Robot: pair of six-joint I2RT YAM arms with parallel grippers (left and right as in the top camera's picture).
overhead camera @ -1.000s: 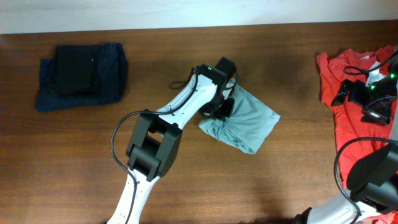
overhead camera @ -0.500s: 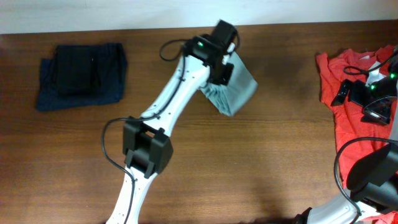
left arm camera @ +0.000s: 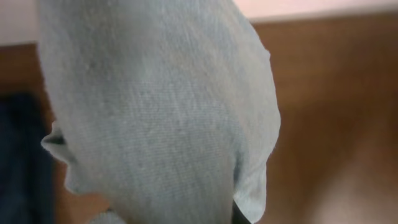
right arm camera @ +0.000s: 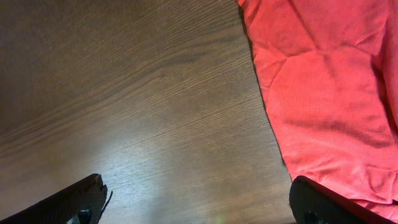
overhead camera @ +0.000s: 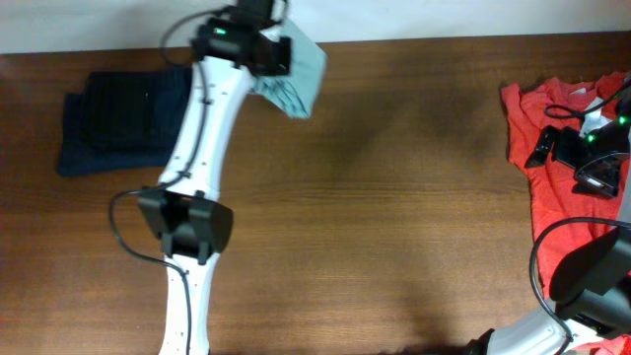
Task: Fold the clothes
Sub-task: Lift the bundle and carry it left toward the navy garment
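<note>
The pale grey-blue T-shirt [overhead camera: 296, 74] hangs as a folded bundle above the table's far edge, just right of the dark navy pieces [overhead camera: 123, 118]. My left gripper [overhead camera: 264, 47] is shut on its upper part. In the left wrist view the grey-blue cloth [left arm camera: 161, 106] fills the middle of the frame and hides the fingers, with a strip of navy [left arm camera: 18, 155] at the left. The red-orange T-shirt [overhead camera: 562, 187] lies spread at the right edge. Over its left border hovers my right gripper [overhead camera: 577, 158], open and holding nothing, its fingers [right arm camera: 81, 199] wide apart above bare wood beside the red cloth [right arm camera: 323, 81].
The brown wooden table [overhead camera: 394, 227] ends at its far edge near the top of the overhead view, with a pale surface [overhead camera: 444, 18] beyond. The left arm [overhead camera: 192, 217] stretches from the near edge up across the table's left half.
The left arm has swung the grey-blue T-shirt off the middle of the table, up and to the left, to the far edge near the navy pile. The right arm has not moved.
</note>
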